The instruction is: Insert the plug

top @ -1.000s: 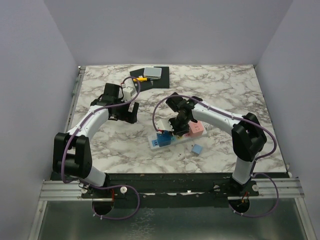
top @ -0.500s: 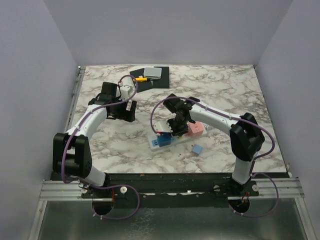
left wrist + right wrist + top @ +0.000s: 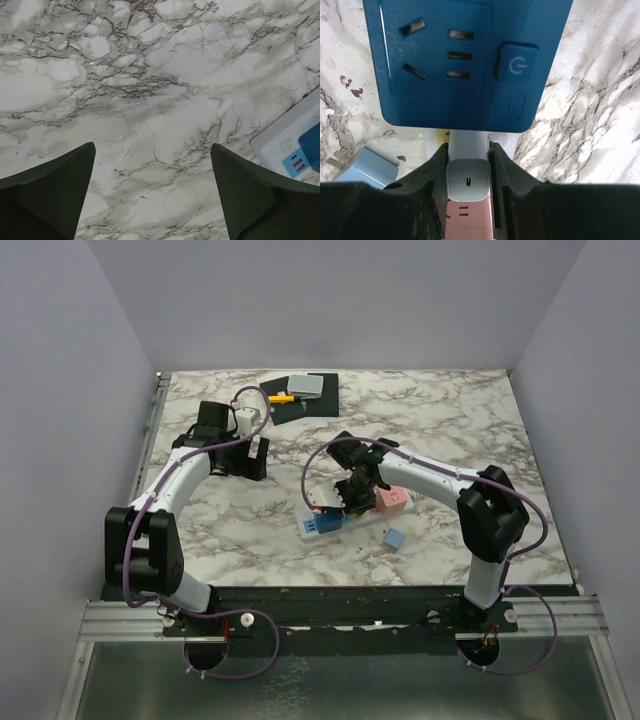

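My right claw is pinching the white rectangular plastic plug; tilting risks jamming it against the blue plastic socket block.

Glossy marbled table; seemingly plastic plug

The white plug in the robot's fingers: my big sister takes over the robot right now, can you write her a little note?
Left gripper: fingers open, empty, over bare marble beside the power strip.
Right gripper: fingers shut on the white charger plug, at the strip between the blue socket adapter and the pink adapter.
Done: plug grasped and brought to the strip.
Left: the prongs are hidden, so check whether it is seated, press it fully in, then let go.
A light-blue plug lies loose on the table.
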Robot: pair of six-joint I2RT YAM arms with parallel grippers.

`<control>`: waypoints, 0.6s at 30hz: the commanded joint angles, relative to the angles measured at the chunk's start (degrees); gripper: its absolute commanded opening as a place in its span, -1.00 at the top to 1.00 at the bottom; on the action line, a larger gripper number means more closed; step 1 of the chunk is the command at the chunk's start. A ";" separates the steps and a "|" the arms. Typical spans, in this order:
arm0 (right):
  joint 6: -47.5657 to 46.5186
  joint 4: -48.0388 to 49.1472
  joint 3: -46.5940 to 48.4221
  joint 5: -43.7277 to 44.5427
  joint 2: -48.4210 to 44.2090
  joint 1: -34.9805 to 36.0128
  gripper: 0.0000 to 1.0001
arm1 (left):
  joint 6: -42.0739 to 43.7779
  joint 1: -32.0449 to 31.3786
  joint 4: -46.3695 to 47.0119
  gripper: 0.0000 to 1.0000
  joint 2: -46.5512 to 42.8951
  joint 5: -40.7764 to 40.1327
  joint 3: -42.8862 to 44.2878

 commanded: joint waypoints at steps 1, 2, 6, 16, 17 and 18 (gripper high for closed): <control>1.00 -1.13 -4.45 -0.63 3.69 0.17 0.99 | 0.02 0.68 -0.88 -0.98 -1.32 0.79 2.83; 1.11 -0.98 -4.73 -0.75 3.70 0.15 0.99 | -0.11 0.72 -0.98 -0.98 -1.34 0.92 2.97; 1.97 -1.25 -4.75 -0.62 3.90 0.21 0.99 | -0.29 0.77 -1.23 -0.98 -1.57 1.34 3.33; 5.90 -3.38 3.97 -0.72 2.92 0.18 -0.05 | 0.60 0.98 -2.59 -0.98 -2.75 1.44 5.12; 6.05 -3.56 4.88 -0.63 2.83 0.22 -0.82 | 0.70 0.88 -2.84 -0.98 -2.84 1.40 5.31; 6.19 -3.72 5.63 -0.62 2.75 0.17 -0.98 | 0.86 0.93 -3.05 -0.98 -2.97 1.33 5.49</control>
